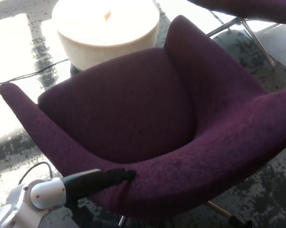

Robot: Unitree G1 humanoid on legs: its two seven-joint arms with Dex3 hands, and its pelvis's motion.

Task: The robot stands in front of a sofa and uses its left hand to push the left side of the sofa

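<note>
Sofa pushing is under way: the black left hand (109,176) is laid flat against the near rim of the purple upholstered curved sofa (133,114), fingers extended together and nothing gripped, so force is passed through them. Beyond the hand, past the seat, a round cream table (105,33) is seen.

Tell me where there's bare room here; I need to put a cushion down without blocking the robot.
The purple seat cushion is bare, bordered by backrest and armrests. The round pale table top holds only a small orange item. Crowded: the near armrest, where the left hand presses the sofa.
</note>
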